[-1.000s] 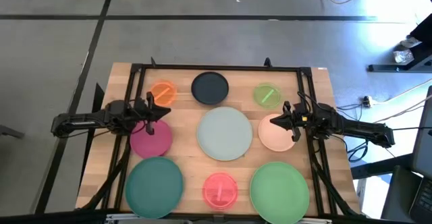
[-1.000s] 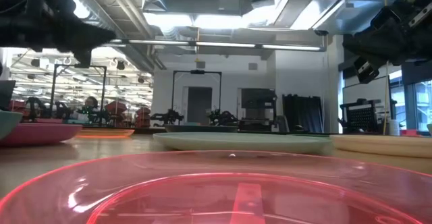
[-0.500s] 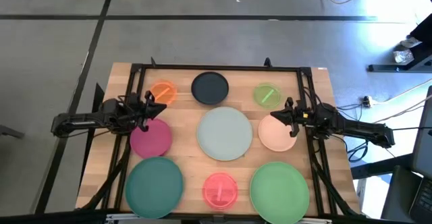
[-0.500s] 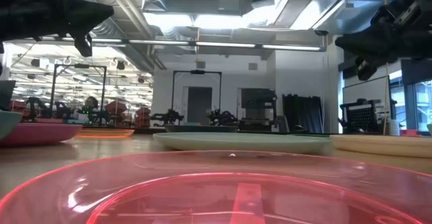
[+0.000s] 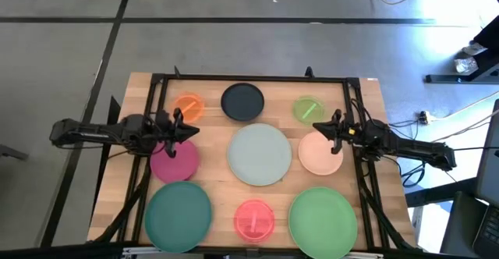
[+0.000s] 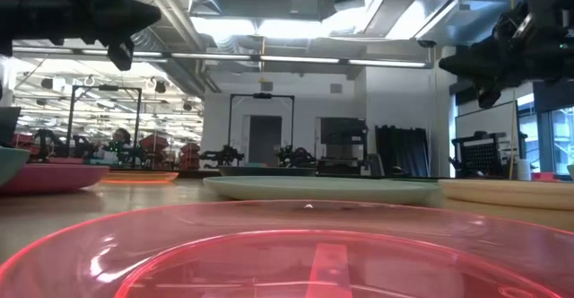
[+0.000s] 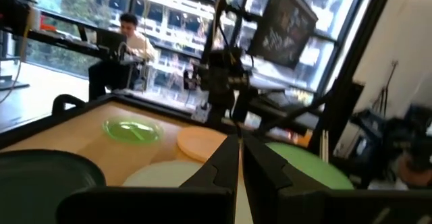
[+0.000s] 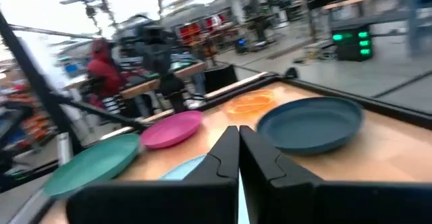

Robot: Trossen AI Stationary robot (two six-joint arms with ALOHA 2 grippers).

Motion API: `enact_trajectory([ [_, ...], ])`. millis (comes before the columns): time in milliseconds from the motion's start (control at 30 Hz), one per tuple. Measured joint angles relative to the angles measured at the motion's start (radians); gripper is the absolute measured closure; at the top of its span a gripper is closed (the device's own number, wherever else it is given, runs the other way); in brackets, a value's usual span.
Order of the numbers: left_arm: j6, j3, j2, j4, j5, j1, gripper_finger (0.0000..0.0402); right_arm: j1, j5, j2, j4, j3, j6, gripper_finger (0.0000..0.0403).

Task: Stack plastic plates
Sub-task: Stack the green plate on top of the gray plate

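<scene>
Nine plates lie flat on the wooden table. Small orange [image 5: 188,107], navy [image 5: 242,101] and lime [image 5: 309,109] lie along the far side. Magenta [image 5: 174,161], pale blue-grey [image 5: 260,154] and peach [image 5: 320,154] lie in the middle row. Teal [image 5: 178,212], pink-red [image 5: 254,219] and green [image 5: 323,216] lie along the near edge. My left gripper [image 5: 187,131] is shut and empty, hovering above the magenta plate's far edge. My right gripper [image 5: 318,128] is shut and empty above the peach plate's far edge. Both point toward the table's middle.
A black metal frame [image 5: 249,78] runs round the far edge and both sides of the table. The arms reach in from the left and right sides. Bare wood [image 5: 214,130] shows between the plates. A person [image 8: 101,65] sits in the room beyond the table.
Both grippers have stayed at about the same height over the table. The left has tipped up toward level; the right has gone a little toward the far edge. The plates have stayed where they were.
</scene>
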Motion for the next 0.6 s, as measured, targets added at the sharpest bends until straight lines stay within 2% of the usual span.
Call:
enact_trajectory([
  [133,0.053,0.039,0.12,0.015,0.0,-0.037,0.0388,0.0,0.026,0.034,0.051,-0.001,-0.039,0.0402],
  [300,0.064,0.049,0.245,0.146,0.0,-0.065,0.0388,0.0,0.041,0.109,0.196,-0.001,-0.09,0.0402],
  [600,0.051,0.05,0.299,0.218,-0.06,-0.072,0.0388,0.0,0.012,0.316,0.428,-0.001,-0.113,0.0402],
])
